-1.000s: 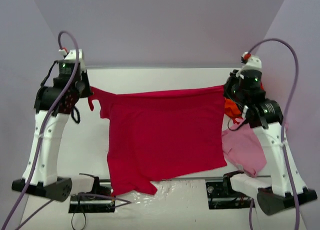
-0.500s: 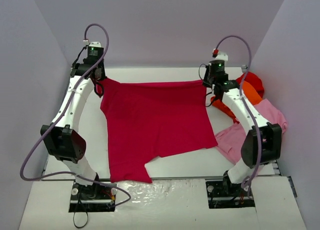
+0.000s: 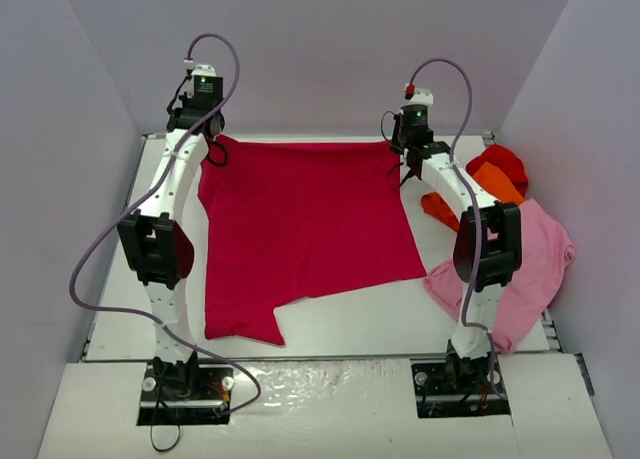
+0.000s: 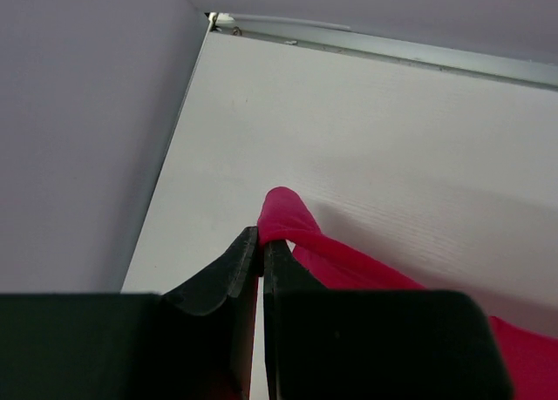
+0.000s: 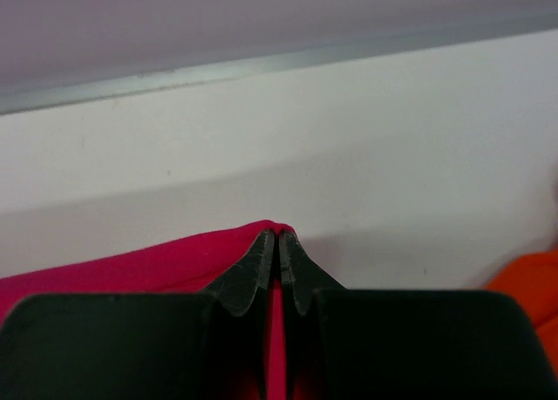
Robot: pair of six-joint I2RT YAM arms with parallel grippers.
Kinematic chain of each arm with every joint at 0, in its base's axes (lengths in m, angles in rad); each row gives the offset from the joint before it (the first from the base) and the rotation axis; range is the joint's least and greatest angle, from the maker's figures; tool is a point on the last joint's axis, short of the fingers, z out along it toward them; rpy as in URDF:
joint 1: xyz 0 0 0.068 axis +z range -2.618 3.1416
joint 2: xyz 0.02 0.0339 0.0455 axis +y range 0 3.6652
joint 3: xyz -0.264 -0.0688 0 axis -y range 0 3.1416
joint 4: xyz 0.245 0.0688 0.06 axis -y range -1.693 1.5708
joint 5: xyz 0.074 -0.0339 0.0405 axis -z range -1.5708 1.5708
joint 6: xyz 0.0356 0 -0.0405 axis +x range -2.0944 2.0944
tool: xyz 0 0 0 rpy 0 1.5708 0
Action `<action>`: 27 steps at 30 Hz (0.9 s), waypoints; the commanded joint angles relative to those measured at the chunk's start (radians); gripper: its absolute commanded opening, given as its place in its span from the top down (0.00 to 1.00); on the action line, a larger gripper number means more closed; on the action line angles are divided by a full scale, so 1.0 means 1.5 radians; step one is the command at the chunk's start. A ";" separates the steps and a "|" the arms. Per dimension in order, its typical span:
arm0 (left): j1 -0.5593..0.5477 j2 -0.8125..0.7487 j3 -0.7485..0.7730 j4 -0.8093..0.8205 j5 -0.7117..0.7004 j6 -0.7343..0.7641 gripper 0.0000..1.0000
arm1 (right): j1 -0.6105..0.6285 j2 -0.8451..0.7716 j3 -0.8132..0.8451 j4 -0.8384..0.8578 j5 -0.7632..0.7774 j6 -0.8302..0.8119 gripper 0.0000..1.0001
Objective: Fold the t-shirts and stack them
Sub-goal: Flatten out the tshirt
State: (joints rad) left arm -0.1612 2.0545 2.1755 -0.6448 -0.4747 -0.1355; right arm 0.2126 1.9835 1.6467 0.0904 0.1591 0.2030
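My left gripper is clamped on one far corner of the crimson t-shirt, and my right gripper pinches the other. The shirt is spread over the table (one sleeve trails toward the near edge). The orange t-shirt, light pink t-shirt and bright red t-shirt are heaped at my right.

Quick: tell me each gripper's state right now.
Left gripper: shut on a far corner of the crimson shirt.
Right gripper: shut on the other far corner of the same shirt.
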 commanded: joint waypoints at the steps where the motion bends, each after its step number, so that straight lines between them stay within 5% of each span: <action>1: 0.006 0.052 0.134 0.036 -0.059 0.066 0.97 | -0.021 0.060 0.130 0.060 0.042 -0.034 1.00; 2: 0.006 0.075 0.154 0.029 -0.061 0.073 0.92 | -0.022 0.079 0.146 0.059 0.048 -0.037 1.00; 4: 0.007 0.099 0.199 0.022 -0.090 0.083 0.53 | -0.022 0.106 0.182 0.057 0.072 -0.040 0.96; 5: 0.008 0.107 0.208 0.024 -0.096 0.086 0.40 | -0.023 0.111 0.195 0.057 0.082 -0.038 0.84; 6: 0.009 0.113 0.211 0.032 -0.098 0.089 0.03 | -0.024 0.125 0.210 0.054 0.095 -0.036 0.67; 10: 0.010 0.102 0.193 0.065 -0.108 0.089 0.03 | -0.025 0.134 0.216 0.058 0.122 -0.021 0.36; 15: 0.011 0.066 0.168 0.046 -0.111 0.080 0.03 | -0.019 0.060 0.137 0.068 0.101 0.007 0.36; 21: 0.002 -0.046 0.085 -0.072 -0.066 -0.035 0.09 | 0.019 -0.086 -0.031 0.022 0.028 0.053 0.41; 26: -0.024 -0.164 -0.100 -0.172 0.068 -0.113 0.46 | 0.131 -0.216 -0.212 -0.027 0.003 0.073 0.54; 27: -0.028 -0.183 -0.123 -0.193 0.080 -0.130 0.55 | 0.146 -0.228 -0.237 -0.029 -0.017 0.084 0.73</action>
State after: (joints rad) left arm -0.1673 1.9395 2.0913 -0.7880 -0.4885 -0.2009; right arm 0.2992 1.8051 1.4244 0.0575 0.2187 0.2726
